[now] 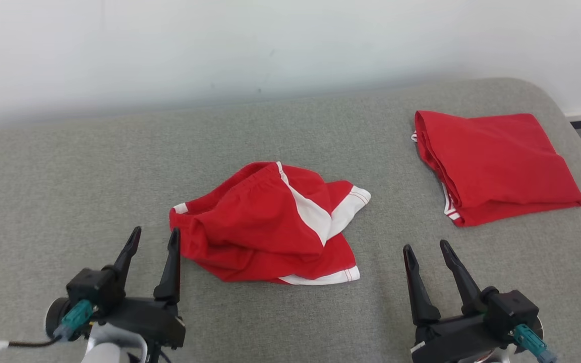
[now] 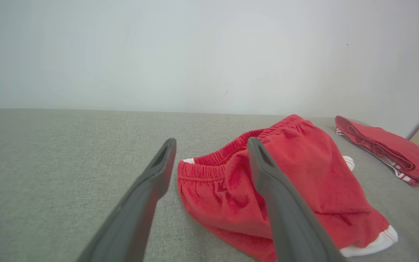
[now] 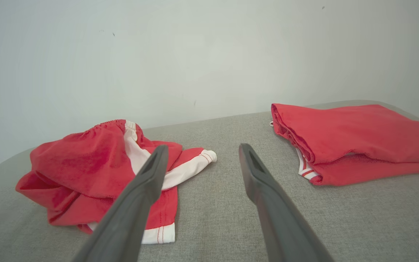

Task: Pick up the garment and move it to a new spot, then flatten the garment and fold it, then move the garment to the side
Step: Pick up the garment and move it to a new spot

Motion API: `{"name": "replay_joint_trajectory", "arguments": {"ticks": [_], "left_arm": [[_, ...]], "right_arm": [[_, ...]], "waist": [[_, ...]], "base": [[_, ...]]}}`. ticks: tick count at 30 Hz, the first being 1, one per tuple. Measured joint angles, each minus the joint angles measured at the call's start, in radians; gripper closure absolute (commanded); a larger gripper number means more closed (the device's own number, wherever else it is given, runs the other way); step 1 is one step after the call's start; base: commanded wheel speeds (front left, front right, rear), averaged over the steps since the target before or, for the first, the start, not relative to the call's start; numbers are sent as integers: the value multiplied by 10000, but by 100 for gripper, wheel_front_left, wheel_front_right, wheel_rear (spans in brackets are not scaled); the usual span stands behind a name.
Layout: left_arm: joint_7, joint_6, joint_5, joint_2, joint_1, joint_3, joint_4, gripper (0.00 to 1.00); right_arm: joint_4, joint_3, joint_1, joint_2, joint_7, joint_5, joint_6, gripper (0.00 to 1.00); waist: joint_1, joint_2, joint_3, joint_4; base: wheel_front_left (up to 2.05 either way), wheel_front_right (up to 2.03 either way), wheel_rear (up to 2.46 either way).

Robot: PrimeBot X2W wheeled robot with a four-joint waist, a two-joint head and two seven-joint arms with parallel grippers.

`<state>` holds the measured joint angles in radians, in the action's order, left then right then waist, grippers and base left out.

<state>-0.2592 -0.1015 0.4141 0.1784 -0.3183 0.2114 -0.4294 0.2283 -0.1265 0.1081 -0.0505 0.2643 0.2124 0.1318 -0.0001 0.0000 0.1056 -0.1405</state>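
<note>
Crumpled red shorts with white trim lie mid grey padded surface, not flattened. Left end effector has its fingers apart and nothing between them, sitting just beside the shorts' waistband edge; can't tell if it touches. Right end effector also has fingers apart and empty, near the shorts' hem. Folded red garment lies far right, well apart.

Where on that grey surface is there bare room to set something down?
The grey surface is bare left of the crumpled red shorts, and in the strip between them and the folded red garment, which crowds the right end.
</note>
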Motion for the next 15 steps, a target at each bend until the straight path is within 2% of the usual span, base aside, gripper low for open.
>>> {"name": "replay_joint_trajectory", "arguments": {"ticks": [12, 15], "left_arm": [[-23, 556, -1670, 123, 2343, -941, 2011, 0], [-23, 587, -1862, -10, 2905, -1275, 2514, 0]], "right_arm": [[-67, 389, -564, -2, 0, -86, 0, 0], [-79, 579, -768, 2, 0, -127, 0, 0]], "waist": [[-1, 1, -621, 362], [-1, 1, -747, 432]], "base": [[0, 0, 0], [0, 0, 0]]}}
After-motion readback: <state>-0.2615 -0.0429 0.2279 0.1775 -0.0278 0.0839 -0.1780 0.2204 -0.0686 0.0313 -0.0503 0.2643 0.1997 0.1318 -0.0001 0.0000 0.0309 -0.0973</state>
